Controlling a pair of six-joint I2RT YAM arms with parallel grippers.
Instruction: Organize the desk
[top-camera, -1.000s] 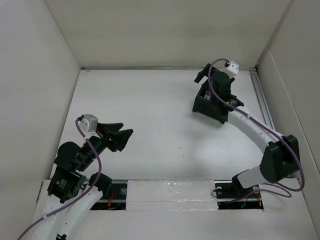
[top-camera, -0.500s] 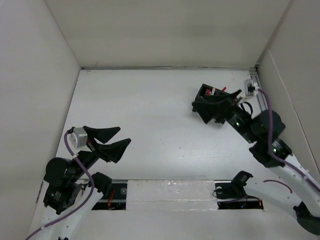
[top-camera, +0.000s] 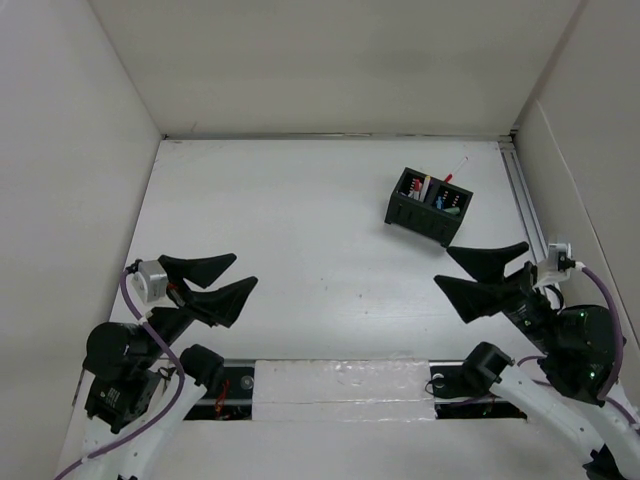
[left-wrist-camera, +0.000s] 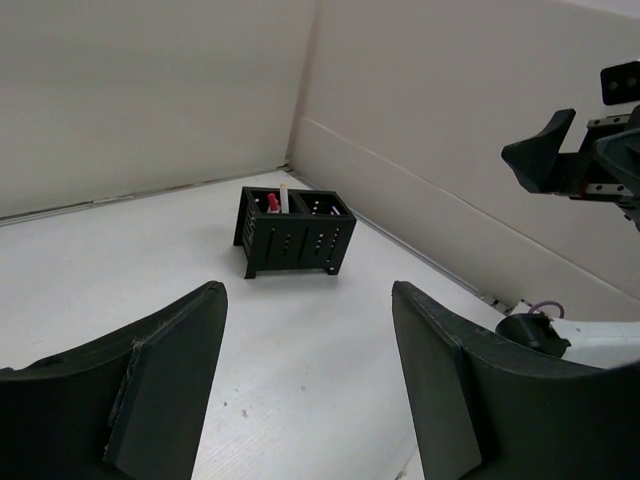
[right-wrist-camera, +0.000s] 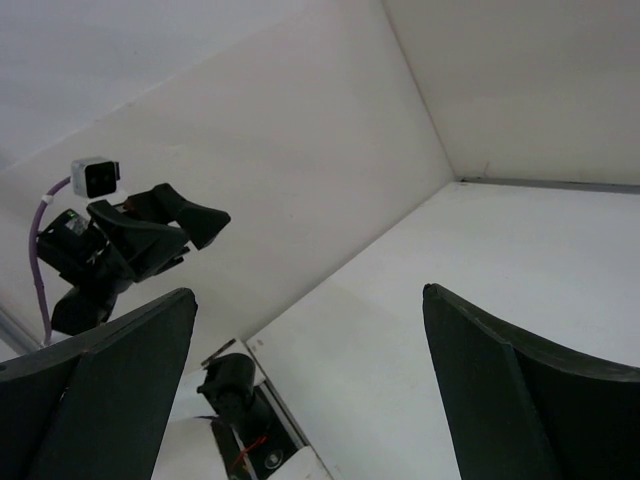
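Note:
The desk (top-camera: 300, 220) is a flat white tabletop. A small black two-compartment organizer box (top-camera: 430, 206) stands at its back right, holding small red, white and blue items; the left wrist view shows the organizer box (left-wrist-camera: 295, 232) straight ahead. My left gripper (top-camera: 245, 271) hovers open over the near left, pointing right, and nothing lies between its fingers (left-wrist-camera: 170, 380). My right gripper (top-camera: 441, 268) hovers open over the near right, pointing left, well in front of the box. Its fingers (right-wrist-camera: 520, 390) are empty too.
White walls close the desk in at the left, back and right. A metal rail (top-camera: 525, 200) runs along the right edge, close beside the box. Both arm bases and their cables (top-camera: 470, 380) sit at the near edge.
My right arm has pulled back from above the organizer box to the near right, uncovering it. My left gripper has opened wider and drawn slightly back to the left.

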